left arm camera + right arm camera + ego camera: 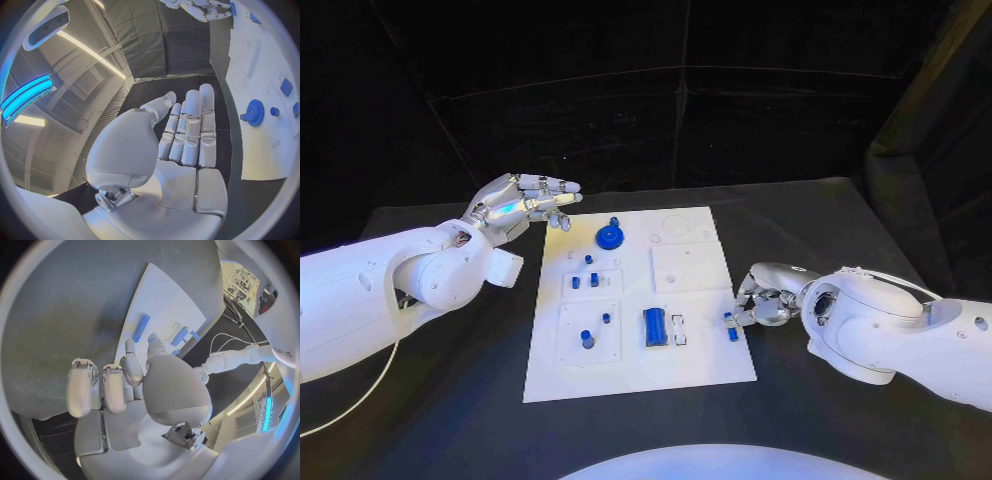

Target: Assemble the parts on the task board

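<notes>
The white task board [689, 365] lies mid-table. On it are a blue gear [609, 237], a long blue bar [653, 327] and several small blue parts, such as one [576, 282] at the board's left middle. My left hand [524, 205] hovers above the board's far left corner, fingers straight and holding nothing; its palm [184, 150] faces the gear [255, 112]. My right hand [762, 303] hovers at the board's right edge and pinches a small blue part [731, 330] between thumb and a fingertip. That part [152, 338] shows at the fingertips, with the bar [142, 327] beyond.
Black tabletop [459, 400] surrounds the board on all sides. Raised white square plates [687, 268] sit on both halves of the board, and a pale slot piece [679, 330] lies beside the bar. Dark curtains close off the back.
</notes>
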You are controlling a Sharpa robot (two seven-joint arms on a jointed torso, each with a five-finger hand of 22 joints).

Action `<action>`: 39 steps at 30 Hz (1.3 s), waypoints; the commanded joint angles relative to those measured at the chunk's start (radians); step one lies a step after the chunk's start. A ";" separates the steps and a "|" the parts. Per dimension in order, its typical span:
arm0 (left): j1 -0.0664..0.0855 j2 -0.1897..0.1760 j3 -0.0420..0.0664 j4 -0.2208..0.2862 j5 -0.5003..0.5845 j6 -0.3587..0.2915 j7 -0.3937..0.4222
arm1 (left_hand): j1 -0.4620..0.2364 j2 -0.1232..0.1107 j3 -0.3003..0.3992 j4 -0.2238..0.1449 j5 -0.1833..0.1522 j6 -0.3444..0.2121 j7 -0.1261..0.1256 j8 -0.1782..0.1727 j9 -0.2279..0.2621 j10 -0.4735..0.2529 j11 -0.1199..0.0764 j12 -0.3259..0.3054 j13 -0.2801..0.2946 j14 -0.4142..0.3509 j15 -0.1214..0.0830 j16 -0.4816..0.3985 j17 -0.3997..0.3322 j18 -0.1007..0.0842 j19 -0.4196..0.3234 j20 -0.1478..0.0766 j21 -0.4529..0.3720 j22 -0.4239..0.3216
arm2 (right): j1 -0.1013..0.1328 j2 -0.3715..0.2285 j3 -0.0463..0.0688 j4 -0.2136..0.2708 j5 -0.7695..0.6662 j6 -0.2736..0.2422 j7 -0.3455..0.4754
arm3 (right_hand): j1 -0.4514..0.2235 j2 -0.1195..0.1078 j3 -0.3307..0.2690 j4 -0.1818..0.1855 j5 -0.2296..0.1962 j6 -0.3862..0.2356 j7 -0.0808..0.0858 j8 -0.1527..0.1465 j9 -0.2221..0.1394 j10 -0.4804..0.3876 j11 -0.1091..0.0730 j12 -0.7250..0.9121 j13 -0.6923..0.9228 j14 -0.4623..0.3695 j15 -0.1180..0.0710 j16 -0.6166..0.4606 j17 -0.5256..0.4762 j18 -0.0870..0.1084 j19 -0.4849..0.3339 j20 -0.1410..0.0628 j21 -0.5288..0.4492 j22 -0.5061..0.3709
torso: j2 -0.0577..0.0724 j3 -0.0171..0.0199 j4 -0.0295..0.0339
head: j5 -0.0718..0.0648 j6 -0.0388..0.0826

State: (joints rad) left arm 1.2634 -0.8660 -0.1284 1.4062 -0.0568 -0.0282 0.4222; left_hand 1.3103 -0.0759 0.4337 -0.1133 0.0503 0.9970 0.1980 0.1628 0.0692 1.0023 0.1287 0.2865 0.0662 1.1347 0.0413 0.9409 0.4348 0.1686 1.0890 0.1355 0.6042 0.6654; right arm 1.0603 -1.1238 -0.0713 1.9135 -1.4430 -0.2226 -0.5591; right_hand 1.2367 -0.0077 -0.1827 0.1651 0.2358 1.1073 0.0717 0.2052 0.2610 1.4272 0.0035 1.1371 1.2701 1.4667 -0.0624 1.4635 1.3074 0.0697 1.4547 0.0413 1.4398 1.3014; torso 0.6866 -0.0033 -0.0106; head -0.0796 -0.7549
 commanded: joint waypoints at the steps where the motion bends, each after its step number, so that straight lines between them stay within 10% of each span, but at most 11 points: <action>1: 0.001 -0.001 0.000 0.001 0.004 0.013 0.006 | 0.007 0.001 -0.004 0.001 0.001 -0.007 0.001 0.003 -0.001 -0.008 0.000 0.006 0.000 -0.008 -0.002 0.003 -0.001 0.014 0.006 0.000 -0.003 -0.001 | 0.000 0.006 0.000 -0.001 -0.044 0.033 -0.022 | -0.007 0.000 -0.006 -0.001 -0.005 0.007 0.000 0.004 0.002 -0.001 -0.009 -0.003 -0.001 0.057 -0.010 -0.004 0.009 -0.013 -0.001 -0.002 -0.001 0.001 | 0.000 -0.0019 -0.0006 | -0.001 -0.001; 26: 0.001 -0.008 -0.003 0.004 0.004 0.016 0.002 | 0.007 0.002 -0.005 0.001 0.001 -0.008 0.001 0.004 -0.001 -0.009 0.000 0.007 0.000 -0.008 -0.002 0.004 -0.002 0.014 0.006 0.000 -0.004 -0.002 | -0.036 0.101 -0.001 -0.028 -0.308 0.138 -0.069 | 0.148 0.020 0.032 -0.112 -0.045 -0.013 0.004 -0.003 0.030 -0.013 -0.009 -0.032 -0.013 0.055 -0.011 -0.014 0.001 -0.013 -0.005 -0.005 -0.006 -0.002 | 0.000 -0.0015 -0.0002 | 0.004 -0.003; 30: 0.001 -0.010 -0.003 0.005 0.004 0.016 0.002 | 0.007 0.002 -0.005 0.001 0.001 -0.008 0.001 0.004 -0.001 -0.009 0.000 0.007 0.000 -0.008 -0.002 0.004 -0.002 0.014 0.006 0.000 -0.004 -0.002 | -0.037 0.098 -0.001 -0.021 -0.284 0.087 -0.069 | 0.147 0.035 0.072 -0.104 0.142 -0.015 0.003 -0.014 0.028 -0.018 -0.012 -0.039 -0.015 0.056 -0.014 -0.014 0.003 -0.013 -0.003 -0.008 -0.005 0.000 | 0.000 -0.0014 0.0000 | 0.005 -0.002; 39: 0.001 -0.010 -0.003 0.004 0.004 0.016 0.000 | 0.012 0.003 -0.005 -0.003 0.001 -0.009 0.001 0.005 -0.001 -0.010 0.000 0.008 0.000 -0.009 -0.003 0.004 -0.004 0.015 0.006 0.000 -0.004 -0.002 | -0.037 0.069 0.000 0.012 -0.015 -0.095 0.049 | 0.146 0.007 0.217 -0.093 0.297 -0.014 0.004 -0.030 0.025 -0.022 -0.012 -0.048 -0.019 0.058 -0.014 -0.011 0.014 -0.013 -0.002 -0.010 -0.005 0.003 | 0.000 -0.0011 0.0000 | 0.008 -0.002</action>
State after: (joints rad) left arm 1.2632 -0.8763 -0.1320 1.4087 -0.0568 -0.0237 0.4192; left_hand 1.3142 -0.0720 0.4337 -0.1133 0.0503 0.9933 0.2017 0.1628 0.0692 0.9986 0.1324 0.2906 0.0662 1.1310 0.0376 0.9408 0.4316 0.1687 1.0890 0.1355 0.6042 0.6638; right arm 1.0247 -1.0527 -0.0700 1.9182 -1.6084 -0.2321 -0.5760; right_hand 1.3886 0.0120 0.0151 0.0705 0.5238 1.0850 0.0782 0.1683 0.2784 1.4045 -0.0025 1.0918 1.2516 1.4667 -0.0695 1.4543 1.3077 0.0697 1.4510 0.0376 1.4398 1.3030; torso 0.6861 -0.0045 -0.0105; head -0.0718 -0.7563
